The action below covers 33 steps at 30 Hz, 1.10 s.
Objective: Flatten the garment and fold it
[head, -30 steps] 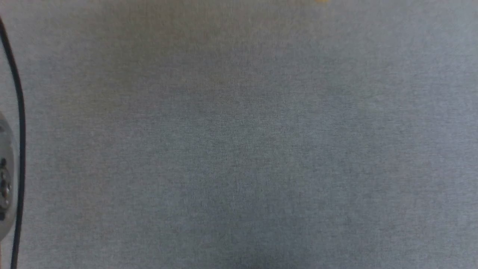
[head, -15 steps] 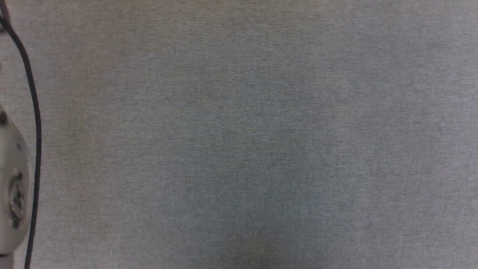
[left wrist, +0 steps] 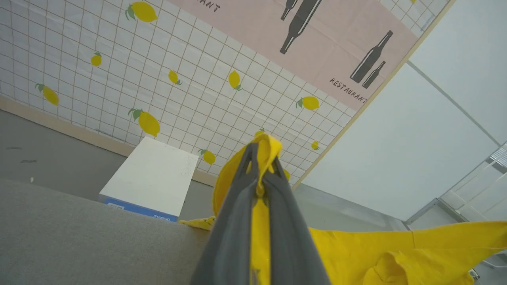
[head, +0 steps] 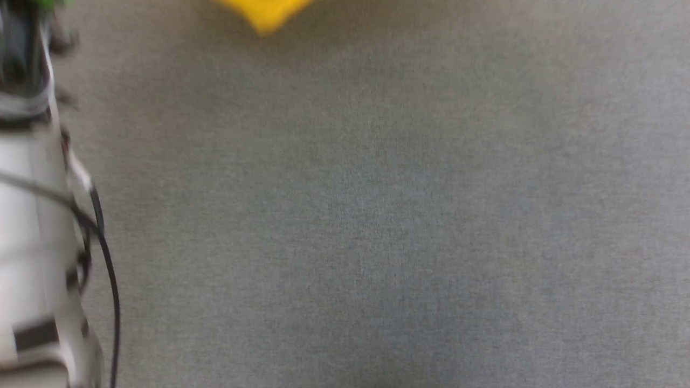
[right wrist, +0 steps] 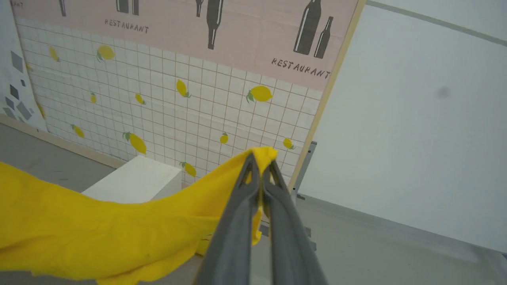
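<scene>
Even bright light, head view blurred (motion)

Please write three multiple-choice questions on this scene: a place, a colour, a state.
1. In the head view, where is the garment? A. top edge B. centre C. bottom edge
2. What colour is the garment? A. red B. yellow C. blue
3. The right gripper is: A. open, empty B. shut on the garment C. shut on a box

Answers:
1 A: yellow cloth lies at the top edge.
2 B: bright yellow in both wrist views.
3 B: cloth is pinched between its fingers.
</scene>
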Tool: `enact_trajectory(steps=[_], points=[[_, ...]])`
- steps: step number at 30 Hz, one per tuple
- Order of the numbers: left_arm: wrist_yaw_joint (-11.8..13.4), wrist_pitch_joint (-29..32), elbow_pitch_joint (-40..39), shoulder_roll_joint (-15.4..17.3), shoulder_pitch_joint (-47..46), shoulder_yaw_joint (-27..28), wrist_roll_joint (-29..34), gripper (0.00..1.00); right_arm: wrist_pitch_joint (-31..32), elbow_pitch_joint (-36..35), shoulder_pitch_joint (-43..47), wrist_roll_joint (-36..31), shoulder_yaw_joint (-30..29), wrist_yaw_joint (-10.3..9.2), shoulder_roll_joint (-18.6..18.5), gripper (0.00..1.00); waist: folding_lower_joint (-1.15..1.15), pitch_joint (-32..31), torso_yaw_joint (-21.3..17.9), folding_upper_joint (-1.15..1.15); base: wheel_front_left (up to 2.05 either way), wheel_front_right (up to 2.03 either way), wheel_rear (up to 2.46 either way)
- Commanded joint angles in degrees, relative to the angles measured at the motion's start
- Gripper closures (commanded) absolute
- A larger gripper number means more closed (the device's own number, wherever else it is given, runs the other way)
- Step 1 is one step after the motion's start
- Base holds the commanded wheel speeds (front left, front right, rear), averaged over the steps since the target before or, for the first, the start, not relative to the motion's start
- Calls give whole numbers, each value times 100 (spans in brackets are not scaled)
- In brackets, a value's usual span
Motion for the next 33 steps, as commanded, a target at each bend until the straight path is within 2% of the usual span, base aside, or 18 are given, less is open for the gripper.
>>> enact_trajectory(steps=[1,7,12,17,21,26,29,33], points=[[81,62,-280,20,447,78,-94,100,147,-344,493,162,-83,-8,-24,100,0,-470,70,0,0,0,0],[394,337,-1471,107,2372,174,-84,100,769,-1903,2465,507,-545,-8,32,100,0,-832,123,0,0,0,0],[692,377,-1952,-73,3860,272,-132,100,1026,-2822,3923,558,-1057,-8,463,100,0,-1086,174,0,0,0,0],[715,505,-2079,-35,5098,101,-7,100,1097,-3363,5132,550,-1442,-8,999,100,0,-1337,162,0,0,0,0],[708,673,-2092,19,5816,19,-33,100,1087,-3483,5937,643,-1783,-8,1306,100,0,-1505,158,0,0,0,0],[768,764,-2035,-5,6547,-31,-70,100,965,-3246,6875,749,-2307,-8,1438,100,0,-1649,176,0,0,0,0],[808,688,-1892,-132,6980,-27,-131,100,763,-2678,7526,1138,-2557,-8,1446,100,0,-1713,180,0,0,0,0],[780,748,-1752,-88,7325,-24,-179,100,707,-2219,8007,1226,-2616,-8,1447,100,0,-1779,159,0,0,0,0]])
